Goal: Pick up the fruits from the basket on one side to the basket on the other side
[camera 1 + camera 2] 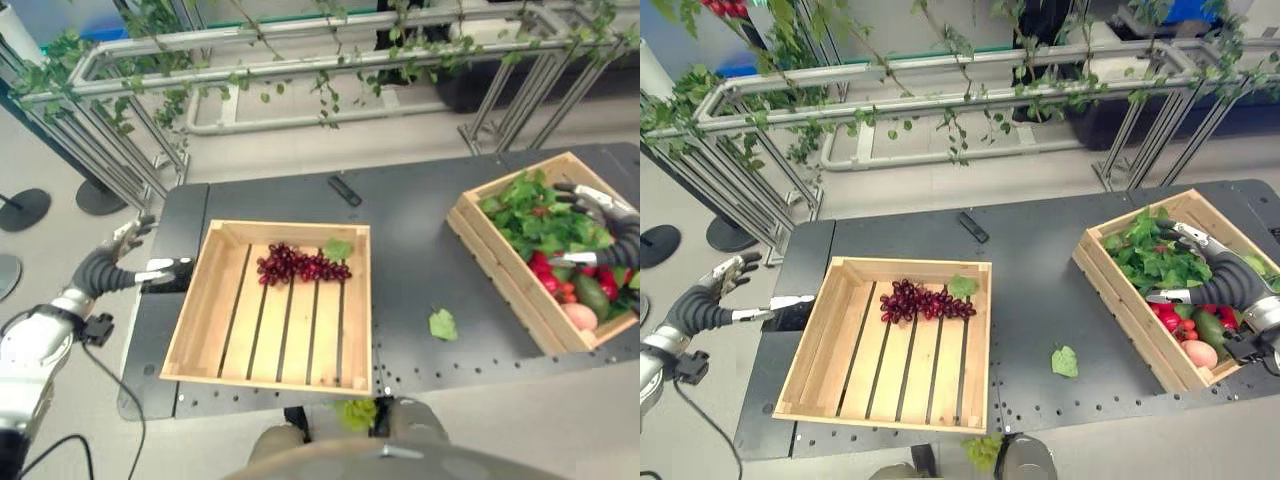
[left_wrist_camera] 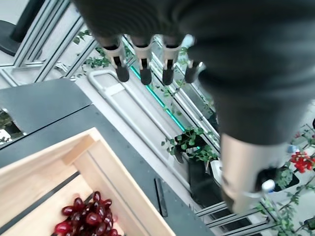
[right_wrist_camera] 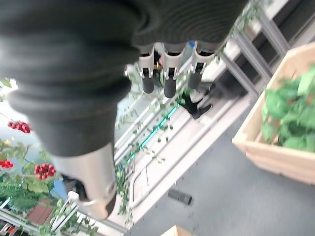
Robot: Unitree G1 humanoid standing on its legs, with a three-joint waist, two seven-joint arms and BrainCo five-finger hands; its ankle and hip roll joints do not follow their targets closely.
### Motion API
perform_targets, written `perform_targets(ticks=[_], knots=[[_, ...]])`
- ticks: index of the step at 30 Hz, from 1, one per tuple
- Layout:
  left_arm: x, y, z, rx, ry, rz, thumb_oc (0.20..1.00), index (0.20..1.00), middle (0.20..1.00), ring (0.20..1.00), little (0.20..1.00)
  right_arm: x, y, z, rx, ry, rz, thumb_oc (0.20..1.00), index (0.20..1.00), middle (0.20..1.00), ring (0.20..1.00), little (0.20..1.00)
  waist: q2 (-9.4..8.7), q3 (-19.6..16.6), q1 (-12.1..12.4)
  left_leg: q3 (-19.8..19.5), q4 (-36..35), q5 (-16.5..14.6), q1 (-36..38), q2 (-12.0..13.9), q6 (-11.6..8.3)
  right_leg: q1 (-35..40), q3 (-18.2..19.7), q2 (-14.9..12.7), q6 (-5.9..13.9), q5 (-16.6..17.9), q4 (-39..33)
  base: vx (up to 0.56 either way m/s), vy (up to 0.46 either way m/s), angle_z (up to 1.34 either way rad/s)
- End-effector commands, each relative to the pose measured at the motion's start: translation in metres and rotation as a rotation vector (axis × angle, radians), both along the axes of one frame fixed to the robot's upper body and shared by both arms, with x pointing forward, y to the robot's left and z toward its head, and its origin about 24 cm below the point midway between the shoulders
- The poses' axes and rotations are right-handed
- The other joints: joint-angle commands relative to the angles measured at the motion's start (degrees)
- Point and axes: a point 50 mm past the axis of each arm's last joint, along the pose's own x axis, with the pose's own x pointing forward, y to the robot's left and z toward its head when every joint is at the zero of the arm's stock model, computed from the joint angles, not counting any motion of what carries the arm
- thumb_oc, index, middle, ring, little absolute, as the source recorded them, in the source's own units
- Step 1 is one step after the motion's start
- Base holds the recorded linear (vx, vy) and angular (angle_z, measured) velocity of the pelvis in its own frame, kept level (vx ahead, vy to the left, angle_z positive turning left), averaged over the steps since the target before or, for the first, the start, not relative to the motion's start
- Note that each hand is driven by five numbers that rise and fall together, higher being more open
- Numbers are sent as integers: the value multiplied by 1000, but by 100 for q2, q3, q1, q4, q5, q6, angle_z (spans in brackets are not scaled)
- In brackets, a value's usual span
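Left robot hand, fingers relaxed and empty, hovers off the bench's left edge. Right robot hand, likewise spread and empty, hovers over the right-edge basket of fruit. Grapes lie in the left basket.

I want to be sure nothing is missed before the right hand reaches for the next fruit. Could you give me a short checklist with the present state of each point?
1. Right hand empty and open: ok, fingers relaxed over the full crate, holding nothing.
2. Left hand out of the way: ok, open, beside the outer edge of the left crate.
3. Fruit reachable: ok, red and green pieces show under the leafy greens.
4. Space in the left crate: ok, it holds red grapes and one leaf.
5. Path between the crates: ok, a loose leaf and a small black object lie flat.
6. Which fruit the fingers are over: cannot tell.
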Motion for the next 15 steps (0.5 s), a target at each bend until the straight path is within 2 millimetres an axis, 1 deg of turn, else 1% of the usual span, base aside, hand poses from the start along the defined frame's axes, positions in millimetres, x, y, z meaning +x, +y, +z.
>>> perform_targets(ticks=[1,2,4,5,6,9,10,12,13,15], knots=[[18,2,48,93,-219,14,1000,1000,1000,1000,1000,16,20,29,13,-184,77,1000,1000,1000,1000,1000,-245,379,-37,89,251,-227,-60,-286,4,339,169,20,780,486,-485,-59,10,1],[20,1,48,93,-221,12,1000,1000,1000,1000,1000,16,20,29,13,-186,75,1000,1000,1000,1000,1000,-244,371,-30,88,266,-230,-91,-285,6,311,168,17,779,484,-474,-97,18,1],[31,5,59,123,-266,51,1000,1000,1000,1000,1000,21,31,35,11,-222,115,1000,1000,1000,1000,1000,-247,577,-70,100,318,-191,-325,-265,-8,94,178,13,787,532,-443,-89,33,0],[34,6,63,135,-279,60,1000,1000,1000,1000,1000,23,33,38,7,-234,122,1000,1000,1000,1000,1000,-249,620,-72,111,337,-184,-403,-257,-12,30,182,7,793,542,-433,-56,31,-3],[35,5,64,136,-280,60,1000,1000,1000,1000,1000,23,32,38,7,-235,121,1000,1000,1000,1000,1000,-252,622,-68,112,348,-189,-414,-257,-11,16,184,3,793,536,-420,0,0,0],[46,8,70,205,-292,99,1000,1000,1000,1000,1000,29,43,45,-7,-280,154,1000,1000,1000,1000,1000,-300,881,-134,152,398,-175,-643,-228,-16,-262,249,3,817,591,-336,-59,35,-5],[49,8,70,208,-288,104,1000,1000,1000,1000,1000,30,44,45,0,-288,156,1000,1000,1000,1000,1000,-319,928,-144,164,398,-136,-715,-215,-16,-326,265,8,809,638,-358,-38,15,-10],[52,7,70,226,-277,99,1000,1000,1000,1000,1000,31,47,47,-4,-301,163,1000,1000,1000,1000,1000,-344,989,-154,187,404,-146,-742,-211,-21,-384,281,11,818,627,-316,-25,23,-7],[56,7,71,261,-267,104,1000,1000,1000,1000,1000,31,53,51,-2,-329,189,1000,1000,1000,1000,1000,-382,1132,-190,217,419,-131,-838,-196,-14,-509,294,10,810,651,-287,-52,33,-2],[62,5,72,289,-259,98,1000,1000,1000,1000,1000,30,55,56,-6,-362,195,1000,1000,1000,1000,1000,-411,1245,-210,228,459,-130,-936,-190,-14,-619,309,2,809,660,-250,-42,17,-3]])
